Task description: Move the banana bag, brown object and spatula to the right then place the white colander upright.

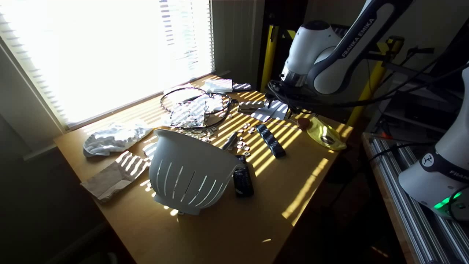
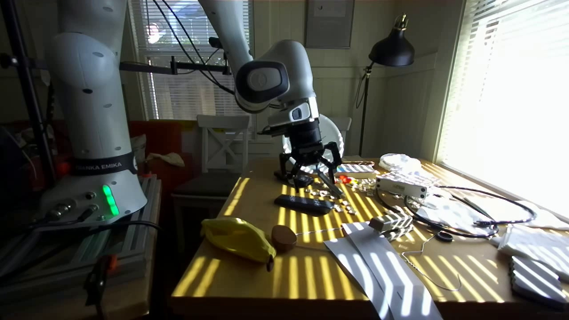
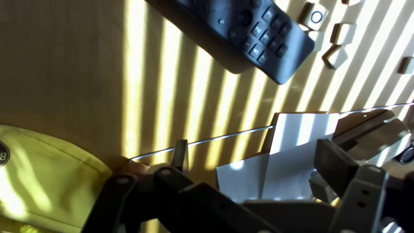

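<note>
The colander (image 1: pixel 192 170) lies tipped onto its side on a wooden table (image 1: pixel 227 234), mouth facing sideways. The banana bag (image 2: pixel 238 240) lies well apart from it, near the table edge on the side of the robot base (image 2: pixel 91 195), with the brown object (image 2: pixel 283 238) just beside one end. The gripper (image 3: pixel 254 153) stands wide and holds nothing; papers (image 3: pixel 300 161) show between its fingers in the wrist view. The colander looks stiff, smooth and light for its bulk, and may roll or skid when pushed; its thin rim offers the likeliest hold, one finger inside and one outside. The banana bag, visibly stitched, should prove soft and light, best pinched across its middle. The brown object seems firm and rounded, so a shallow grip could slip; its material cannot be told. The spatula cannot be singled out with certainty. Sunlight from the window (image 1: pixel 110 55) bars the table with glare and shadow, crossing the remote (image 3: pixel 252 35) and scattered tiles (image 3: pixel 346 33); in an exterior view a chair (image 2: pixel 223 121) and black lamp (image 2: pixel 393 49) stand beyond.
</note>
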`<state>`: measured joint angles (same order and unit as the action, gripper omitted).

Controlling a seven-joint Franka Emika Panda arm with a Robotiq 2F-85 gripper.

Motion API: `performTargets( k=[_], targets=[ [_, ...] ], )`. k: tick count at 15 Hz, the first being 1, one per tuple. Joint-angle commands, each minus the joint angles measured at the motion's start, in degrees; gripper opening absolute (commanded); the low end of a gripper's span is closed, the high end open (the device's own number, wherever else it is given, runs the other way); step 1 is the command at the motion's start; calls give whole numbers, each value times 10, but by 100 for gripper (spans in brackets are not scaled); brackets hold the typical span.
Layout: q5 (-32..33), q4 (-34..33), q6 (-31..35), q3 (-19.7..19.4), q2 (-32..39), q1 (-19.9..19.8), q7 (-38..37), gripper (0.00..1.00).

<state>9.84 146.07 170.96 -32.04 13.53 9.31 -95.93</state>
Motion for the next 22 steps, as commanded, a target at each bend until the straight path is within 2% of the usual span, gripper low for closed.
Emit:
performTargets(
  k=[1, 3, 5, 6, 8, 12, 15, 16, 18, 20, 22],
  targets=[
    [-48, 1, 9, 107, -45, -52, 94, 100],
    [-58, -9, 3, 152, -48, -63, 146, 100],
    [-111, -17, -8, 218, -53, -93, 227, 100],
    [-64, -14, 3, 166, -39, -60, 151, 100],
    [-92, -17, 3, 203, -41, -75, 193, 100],
    [-102, -24, 9, 215, -36, -83, 207, 100],
    [-157, -39, 13, 247, -36, -85, 227, 100],
    [-190, -41, 14, 269, -46, -91, 238, 100],
    [-289, -55, 26, 372, -69, -145, 303, 100],
    [-379, -92, 17, 452, -69, -181, 379, 100],
    [-419, -114, 10, 458, -58, -180, 416, 100]
  ],
)
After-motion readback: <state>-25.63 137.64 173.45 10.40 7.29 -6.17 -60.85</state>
